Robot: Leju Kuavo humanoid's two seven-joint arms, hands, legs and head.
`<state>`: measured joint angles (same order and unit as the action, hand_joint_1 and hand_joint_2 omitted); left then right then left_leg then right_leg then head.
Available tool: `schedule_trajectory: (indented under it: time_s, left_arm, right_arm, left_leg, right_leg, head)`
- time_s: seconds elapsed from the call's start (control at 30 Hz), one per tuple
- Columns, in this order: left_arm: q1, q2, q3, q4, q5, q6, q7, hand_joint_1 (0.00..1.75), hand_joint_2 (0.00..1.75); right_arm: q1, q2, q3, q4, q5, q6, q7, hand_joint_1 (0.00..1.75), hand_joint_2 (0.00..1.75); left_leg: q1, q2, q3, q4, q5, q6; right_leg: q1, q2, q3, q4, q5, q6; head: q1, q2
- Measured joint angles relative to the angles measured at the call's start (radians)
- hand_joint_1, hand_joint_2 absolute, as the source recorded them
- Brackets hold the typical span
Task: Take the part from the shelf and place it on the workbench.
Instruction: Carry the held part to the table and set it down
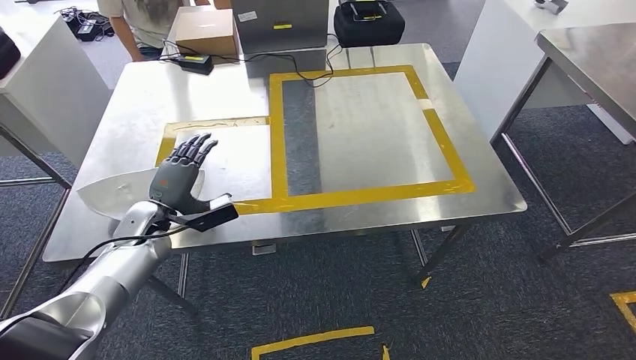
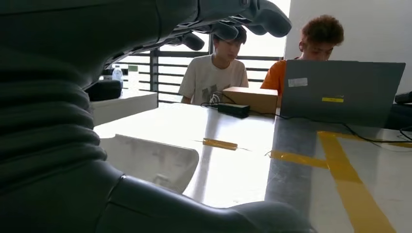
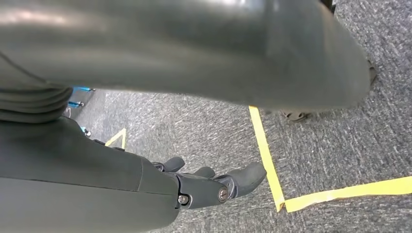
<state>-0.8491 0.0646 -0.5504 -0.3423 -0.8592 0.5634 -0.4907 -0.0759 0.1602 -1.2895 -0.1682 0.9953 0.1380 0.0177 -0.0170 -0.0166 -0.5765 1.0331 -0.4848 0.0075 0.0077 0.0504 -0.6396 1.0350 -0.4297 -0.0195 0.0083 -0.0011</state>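
Observation:
The part (image 1: 112, 193) is a thin white curved sheet lying flat on the steel workbench (image 1: 375, 127), near its front left edge. My left hand (image 1: 182, 176) hovers just over the part's right end with fingers spread and straight, holding nothing. In the left wrist view the part (image 2: 150, 160) lies on the tabletop beneath my left hand (image 2: 58, 145), with a gap between them. My right hand (image 3: 145, 160) hangs over the carpet floor, fingers loosely extended and empty.
Yellow tape (image 1: 360, 196) marks rectangles on the workbench. A cardboard box (image 1: 204, 31), a grey laptop, a black adapter (image 1: 196, 63) with cables and a black bag (image 1: 367, 22) sit at the far edge. Two people (image 2: 214, 73) sit behind. Another steel table (image 1: 592, 52) stands right.

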Motion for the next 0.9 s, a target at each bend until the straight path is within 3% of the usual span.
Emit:
schedule_trajectory:
  time_s: [0.2, 0.3, 0.37, 0.43, 0.47, 0.5, 0.53, 0.6, 0.67, 0.8, 0.83, 0.9]
  left_arm:
    - [0.003, -0.006, 0.007, -0.194, 0.057, -0.057, 0.019, 0.0, 0.0]
    - [0.011, -0.01, 0.0, -0.269, 0.027, -0.041, 0.055, 0.0, 0.0]
    - [0.019, -0.012, -0.009, -0.299, 0.006, -0.031, 0.074, 0.0, 0.0]
    - [0.034, -0.012, -0.018, -0.316, -0.007, -0.023, 0.085, 0.0, 0.0]
    - [0.043, -0.012, -0.021, -0.322, -0.01, -0.022, 0.088, 0.0, 0.0]
    - [0.052, -0.011, -0.024, -0.327, -0.011, -0.021, 0.091, 0.0, 0.0]
    - [0.059, -0.01, -0.026, -0.332, -0.011, -0.021, 0.092, 0.0, 0.0]
    - [0.065, -0.006, -0.029, -0.342, -0.01, -0.021, 0.093, 0.0, 0.0]
    - [0.067, -0.001, -0.03, -0.352, -0.008, -0.021, 0.094, 0.0, 0.0]
    - [0.073, 0.008, -0.034, -0.368, 0.0, -0.024, 0.093, 0.0, 0.0]
    - [0.075, 0.011, -0.035, -0.37, 0.002, -0.027, 0.093, 0.0, 0.0]
    - [0.078, 0.015, -0.037, -0.374, 0.004, -0.035, 0.095, 0.0, 0.0]
  right_arm:
    - [0.0, 0.0, -0.003, 0.0, -0.004, -0.002, -0.014, 0.0, 0.0]
    - [0.0, 0.001, -0.006, 0.0, -0.007, -0.001, -0.024, 0.0, 0.0]
    - [0.0, 0.001, -0.007, 0.0, -0.007, 0.0, -0.03, 0.0, 0.0]
    - [-0.001, 0.001, -0.007, 0.0, -0.007, 0.002, -0.032, 0.0, 0.0]
    - [-0.001, 0.001, -0.007, 0.0, -0.006, 0.002, -0.032, 0.0, 0.0]
    - [-0.001, 0.001, -0.007, 0.0, -0.006, 0.001, -0.03, 0.0, 0.0]
    - [-0.001, 0.0, -0.007, 0.0, -0.005, 0.0, -0.029, 0.0, 0.0]
    - [-0.002, 0.0, -0.007, 0.0, -0.005, -0.002, -0.025, 0.0, 0.0]
    - [-0.004, 0.001, -0.007, 0.0, -0.004, -0.002, -0.021, 0.0, 0.0]
    - [-0.008, 0.001, -0.008, 0.0, -0.002, -0.006, -0.012, 0.0, 0.0]
    - [-0.009, 0.001, -0.009, 0.0, -0.003, -0.008, -0.011, 0.0, 0.0]
    - [-0.01, 0.001, -0.012, 0.0, -0.003, -0.01, -0.009, 0.0, 0.0]
  left_leg:
    - [-0.007, -0.001, -0.002, 0.005, 0.001, 0.01]
    - [-0.002, 0.006, 0.006, -0.015, 0.018, 0.024]
    - [0.004, 0.015, 0.008, -0.03, 0.031, 0.033]
    - [0.005, 0.021, 0.002, -0.031, 0.036, 0.035]
    - [0.006, 0.025, -0.003, -0.029, 0.037, 0.033]
    - [0.008, 0.028, -0.007, -0.025, 0.038, 0.031]
    - [0.012, 0.03, -0.013, -0.02, 0.039, 0.028]
    - [0.019, 0.033, -0.027, -0.004, 0.038, 0.016]
    - [0.02, 0.034, -0.039, 0.01, 0.037, 0.0]
    - [0.02, 0.031, -0.05, 0.016, 0.04, -0.028]
    - [0.021, 0.029, -0.057, 0.032, 0.022, -0.034]
    - [0.024, 0.024, -0.089, 0.122, -0.053, -0.044]
  right_leg:
    - [-0.005, 0.0, 0.001, -0.003, 0.005, 0.011]
    - [-0.006, -0.003, 0.001, -0.004, 0.002, 0.023]
    - [-0.007, -0.022, -0.025, 0.06, -0.049, 0.033]
    - [-0.014, -0.036, -0.077, 0.194, -0.122, 0.044]
    - [-0.019, -0.038, -0.095, 0.246, -0.141, 0.049]
    - [-0.023, -0.04, -0.097, 0.266, -0.141, 0.054]
    - [-0.027, -0.042, -0.08, 0.245, -0.124, 0.059]
    - [-0.034, -0.049, -0.005, 0.12, -0.078, 0.07]
    - [-0.034, -0.049, 0.043, 0.032, -0.053, 0.064]
    - [-0.033, -0.045, 0.036, 0.017, -0.044, 0.025]
    - [-0.034, -0.045, 0.032, 0.013, -0.037, 0.016]
    - [-0.035, -0.046, 0.019, 0.01, -0.023, 0.004]
  head:
    - [0.0, 0.0]
    - [0.0, 0.0]
    - [0.001, 0.0]
    - [0.001, 0.0]
    - [0.001, 0.0]
    - [0.001, 0.0]
    - [0.001, 0.0]
    - [0.002, 0.0]
    - [0.002, 0.0]
    - [0.001, 0.0]
    - [0.0, 0.0]
    - [-0.002, 0.0]
